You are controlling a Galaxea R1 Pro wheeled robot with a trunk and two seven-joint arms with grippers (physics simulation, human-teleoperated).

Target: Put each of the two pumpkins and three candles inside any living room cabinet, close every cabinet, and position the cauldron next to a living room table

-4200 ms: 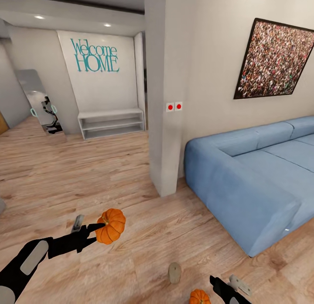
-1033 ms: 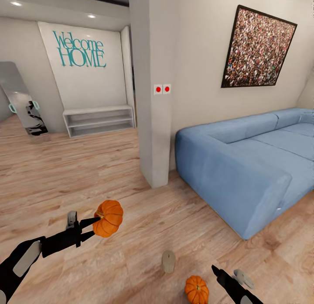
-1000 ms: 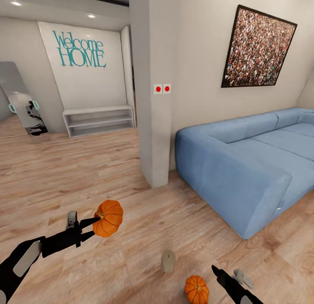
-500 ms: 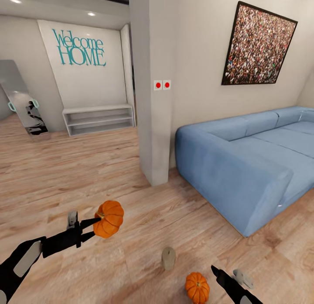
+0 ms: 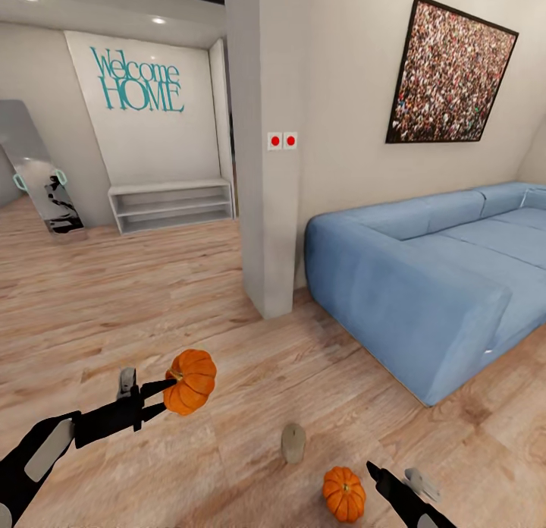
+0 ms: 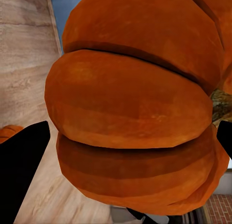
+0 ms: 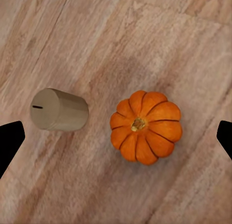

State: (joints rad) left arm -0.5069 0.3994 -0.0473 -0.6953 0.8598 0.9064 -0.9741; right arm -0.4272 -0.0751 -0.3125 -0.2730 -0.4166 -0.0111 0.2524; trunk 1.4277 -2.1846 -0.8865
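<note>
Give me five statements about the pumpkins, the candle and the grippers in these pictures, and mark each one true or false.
1. The left gripper holds a pumpkin above the floor. True.
2. The second pumpkin sits on the sofa. False: it stands on the floor, stem up.
3. The candle stands upright. False: it lies on its side beside the floor pumpkin.
4. The right gripper is open, with the second pumpkin between its fingers' line of view. True.
5. The candle touches the floor pumpkin. False: bare floor shows between them.
</note>
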